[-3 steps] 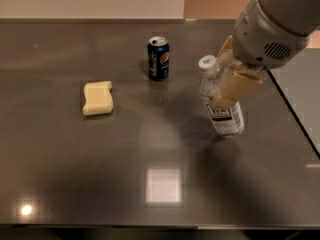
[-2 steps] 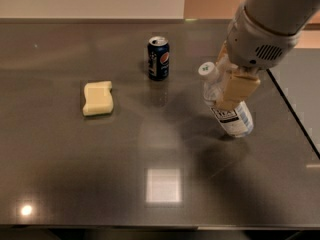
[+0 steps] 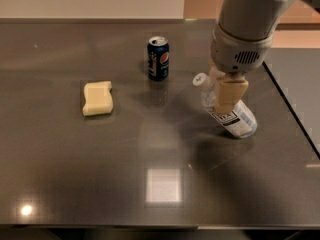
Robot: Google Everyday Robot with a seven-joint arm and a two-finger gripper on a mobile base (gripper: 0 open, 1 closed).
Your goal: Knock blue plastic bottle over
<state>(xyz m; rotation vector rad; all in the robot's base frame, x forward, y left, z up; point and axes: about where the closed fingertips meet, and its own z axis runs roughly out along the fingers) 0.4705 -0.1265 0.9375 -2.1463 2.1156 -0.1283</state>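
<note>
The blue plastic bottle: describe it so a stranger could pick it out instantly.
On the dark glossy table, look right, under the gripper. The blue plastic bottle is tilted, clear, with white cap and label, unlike the short dark Pepsi can and yellow sponge further left.

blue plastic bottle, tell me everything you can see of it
The blue plastic bottle is clear, faintly blue plastic with a white screw cap and a white label with dark print. It leans steeply, cap up-left toward the can, base low on the dark table at right. The gripper sits against its upper side, hiding part of it.
</note>
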